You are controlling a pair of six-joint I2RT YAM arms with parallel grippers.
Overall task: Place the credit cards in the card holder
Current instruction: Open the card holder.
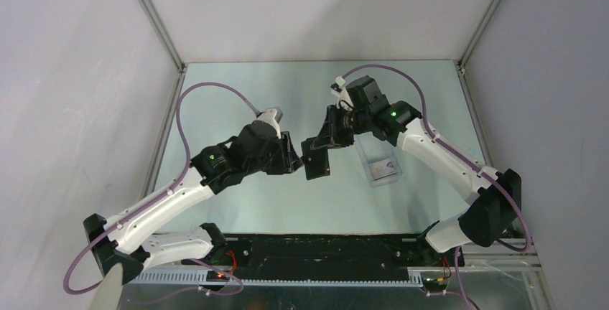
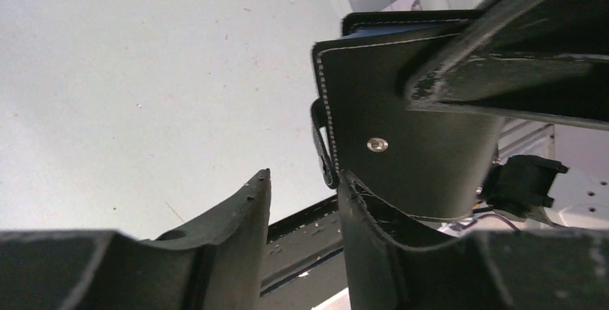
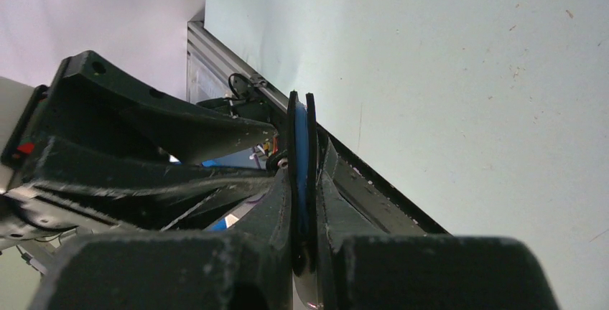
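The card holder (image 1: 316, 161) is a black folded wallet held in the air above the table's middle. My right gripper (image 1: 324, 140) is shut on its upper part. In the right wrist view the wallet (image 3: 301, 138) shows edge-on between the fingers, with a blue inner layer. My left gripper (image 1: 294, 158) is open just left of the wallet. In the left wrist view its gap (image 2: 305, 184) is empty, and its right finger (image 2: 359, 217) lies against the wallet's lower edge (image 2: 409, 130), below the snap stud. A pale credit card (image 1: 385, 169) lies in the clear box.
The clear plastic box (image 1: 378, 153) lies on the table right of the wallet, under the right arm's forearm. Grey walls and aluminium frame posts enclose the table at the back and sides. A black rail (image 1: 323, 249) runs along the near edge.
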